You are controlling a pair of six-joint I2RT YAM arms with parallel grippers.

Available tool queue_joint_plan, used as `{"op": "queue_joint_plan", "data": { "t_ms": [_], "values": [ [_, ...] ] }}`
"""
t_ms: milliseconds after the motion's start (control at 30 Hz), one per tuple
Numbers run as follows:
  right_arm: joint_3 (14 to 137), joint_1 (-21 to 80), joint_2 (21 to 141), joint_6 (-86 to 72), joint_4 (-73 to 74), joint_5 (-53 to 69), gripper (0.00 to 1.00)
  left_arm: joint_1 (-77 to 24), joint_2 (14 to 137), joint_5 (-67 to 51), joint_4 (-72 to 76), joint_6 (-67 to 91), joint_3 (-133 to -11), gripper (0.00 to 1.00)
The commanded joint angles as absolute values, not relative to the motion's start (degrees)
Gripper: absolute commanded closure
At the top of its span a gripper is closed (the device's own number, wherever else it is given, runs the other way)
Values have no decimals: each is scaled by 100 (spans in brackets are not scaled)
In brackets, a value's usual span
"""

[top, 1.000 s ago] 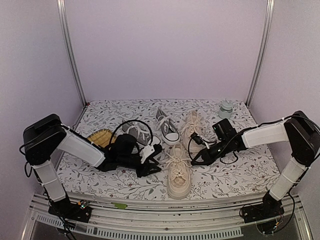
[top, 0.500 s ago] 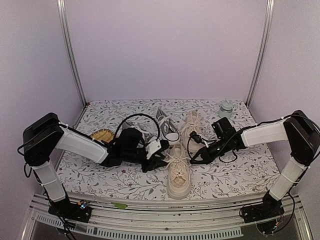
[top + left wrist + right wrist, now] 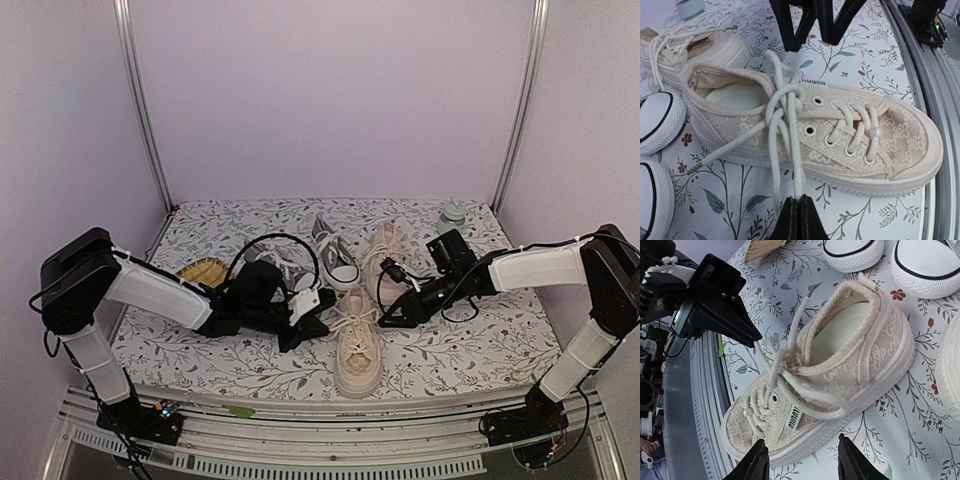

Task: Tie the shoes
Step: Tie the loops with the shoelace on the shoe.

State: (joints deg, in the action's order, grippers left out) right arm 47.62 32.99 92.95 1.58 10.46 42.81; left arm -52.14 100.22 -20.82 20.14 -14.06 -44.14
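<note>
Change since the earlier frames: the left gripper [image 3: 312, 326] has closed and is now clenched on a lace [image 3: 790, 165] of the near cream shoe [image 3: 357, 345]. The right gripper [image 3: 392, 316] has released, and its fingers [image 3: 759, 462] stand apart beside the shoe's sole, grasping nothing.

Writing: a small tag [image 3: 794, 418] on the shoe's side carries dark lettering, reading "miumiu".

Containers: a pale green vessel [image 3: 453, 217] stands at upper right of the table [image 3: 480, 350]; contents cannot be told.

Location: the near cream shoe lies lower centre, the second cream shoe [image 3: 385, 250] behind it and the grey pair [image 3: 335, 255] just left of that.
</note>
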Motion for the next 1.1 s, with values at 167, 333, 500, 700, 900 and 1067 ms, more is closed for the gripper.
{"op": "queue_joint_plan", "data": {
  "t_ms": [167,333,500,700,900,1067],
  "values": [
    [4635,3331,8985,-200,337,4402,39,-5490,9660,-1976,1617,-1002,-4008,100],
    [4616,3331,9087,-1000,-473,4286,37,-5724,9875,-1829,1440,-1005,-4125,100],
    [4526,3445,9121,-2105,-953,3810,33,-5823,10014,-1632,1456,-989,-4192,100],
    [4555,3623,9487,-2681,-1151,3672,36,-5840,10089,-1635,1481,-1017,-4237,100],
    [4755,3785,9750,-2772,-1124,3788,47,-5853,10117,-1601,1430,-1040,-4246,100],
    [4768,3816,9728,-2787,-935,3740,57,-5852,10114,-1582,1433,-1047,-4247,100]
  ]
}}
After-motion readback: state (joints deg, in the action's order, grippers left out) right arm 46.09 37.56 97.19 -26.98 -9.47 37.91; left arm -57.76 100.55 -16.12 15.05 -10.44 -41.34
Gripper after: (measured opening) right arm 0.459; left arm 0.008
